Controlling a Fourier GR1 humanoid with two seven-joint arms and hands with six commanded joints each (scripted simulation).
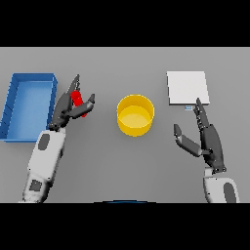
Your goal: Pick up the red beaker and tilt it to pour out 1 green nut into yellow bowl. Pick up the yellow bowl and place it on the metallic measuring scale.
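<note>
head view looks down on a grey desk. on the left side, the left hand is up by the red beaker. the dark fingers go along the far side of the beaker and the thumb comes round on the right side, but the hand is open around it and not yet holding it. only a bit of the red shows between the fingers and thumb, and i cannot tell if the beaker is standing on the desk or lifted off it. no green nut can be made out.

just left of that hand sits a blue bin, a long box with low walls, close to the left edge of the desk.

in the middle of the desk is the yellow bowl. it is round and stands upright, with nothing to be seen inside. it is apart from both hands.

far on the right lies the measuring scale, a flat, pale square plate. it is well apart from the bowl.

the right hand is on the near right. its fingers are straight and point toward the scale, with the tips just by the near edge of it. the thumb sticks out to the left. this hand is spread apart and holds nothing.
</note>
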